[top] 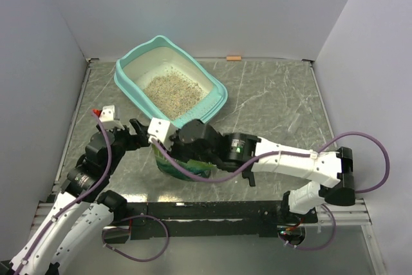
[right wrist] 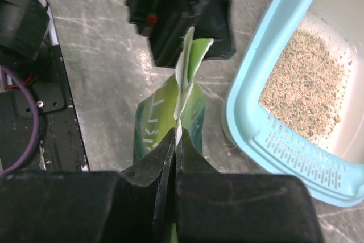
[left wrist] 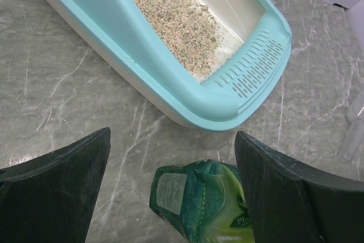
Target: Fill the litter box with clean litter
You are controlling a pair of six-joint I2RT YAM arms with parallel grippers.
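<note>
Right gripper [right wrist: 176,143] is clamped on the top edge of the green pouch [right wrist: 162,112], its fingers pressed together on the crinkled film; the pouch is just on the near side of the litter box [top: 127,67]; left gripper [left wrist: 170,140] is spread wide, left of the pouch, which shows between its fingers; the teal box lies toward the far left of the grey marble table [top: 277,101]; clean litter [top: 172,89] is spread over the middle of its white floor.
</note>
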